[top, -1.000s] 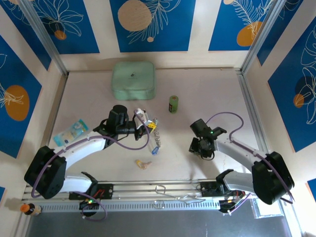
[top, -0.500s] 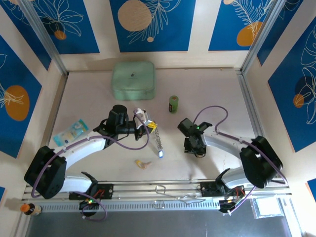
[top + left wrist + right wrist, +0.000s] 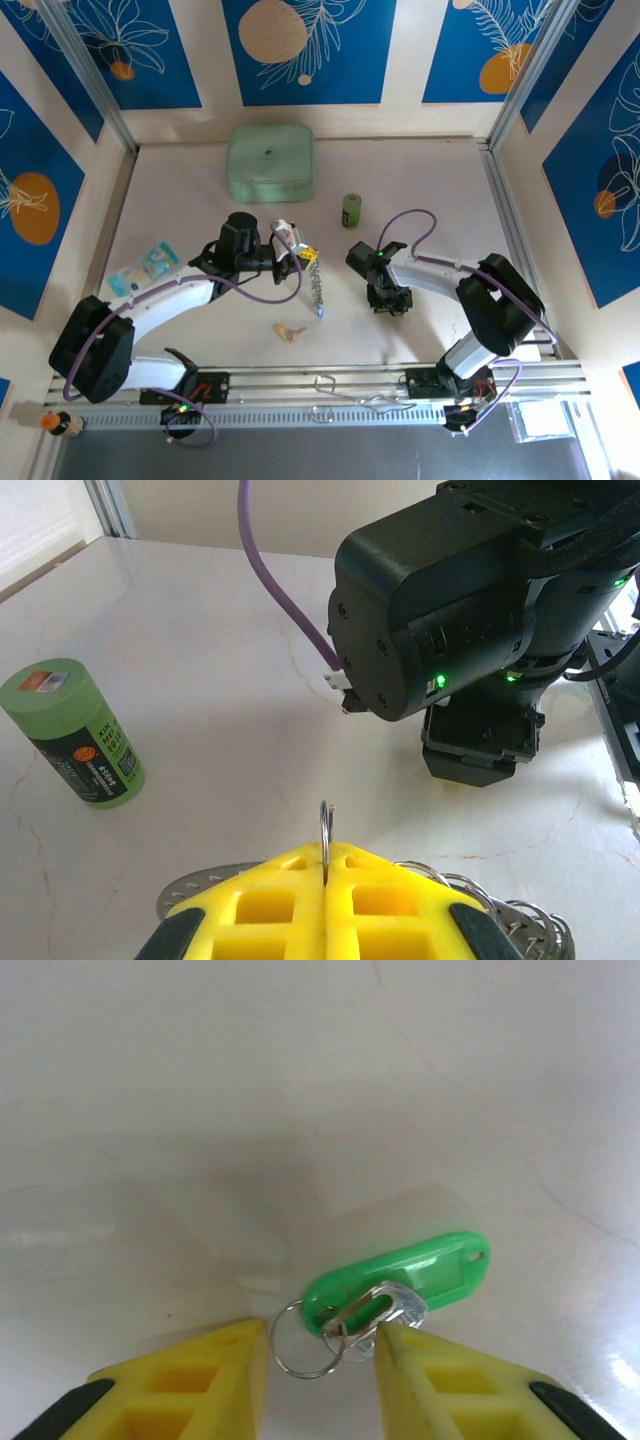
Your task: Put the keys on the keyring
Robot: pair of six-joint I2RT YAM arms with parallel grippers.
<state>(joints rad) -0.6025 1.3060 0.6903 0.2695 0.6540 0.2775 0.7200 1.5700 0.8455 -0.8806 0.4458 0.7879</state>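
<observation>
Where it lies, green key (image 3: 432, 1272) slants — upper-right.

The left arm (image 3: 165, 298) and right arm (image 3: 440, 272) are built alike, with white curved links between bulky black joint housings. A purple cable (image 3: 408, 222) loops beside each. The right arm's wrist housing (image 3: 450, 600) is matte black and round-cornered, with small recessed screws and green lights (image 3: 440, 683). The left gripper (image 3: 326, 858) and right gripper (image 3: 320, 1332) have bright yellow fingers moulded with square pockets, and black patches at their outer edges.
</observation>
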